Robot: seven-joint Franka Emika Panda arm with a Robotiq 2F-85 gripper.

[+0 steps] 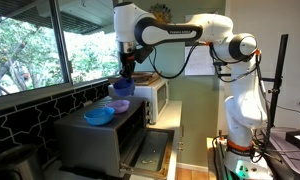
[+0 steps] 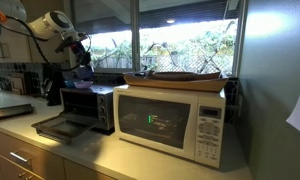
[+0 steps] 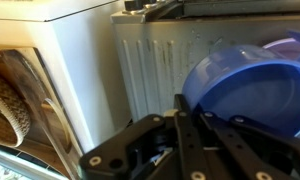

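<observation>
The gripper [image 1: 123, 79], fingers pinched seemingly on the thin rim of a bowl [image 3: 245, 95], its only graspable edge, holds it above the oven [image 1: 90, 140] beside the microwave [image 2: 175, 120].

kitchen. white microwave [image 2: 170, 122] and dark toaster oven [image 2: 88, 105], its door dropped open, stand side by side on a grey tabletop [image 2: 90, 155]. drawers [image 2: 18, 160] with bar handles run below it. dark tiled backsplash [image 1: 20, 118] lines the wall under big windows [image 2: 180, 40], trees outside. a blue bowl and a pinkish purple one sit on top of the toaster oven, and a flat woven tray [image 2: 185, 76] lies on the microwave.
</observation>
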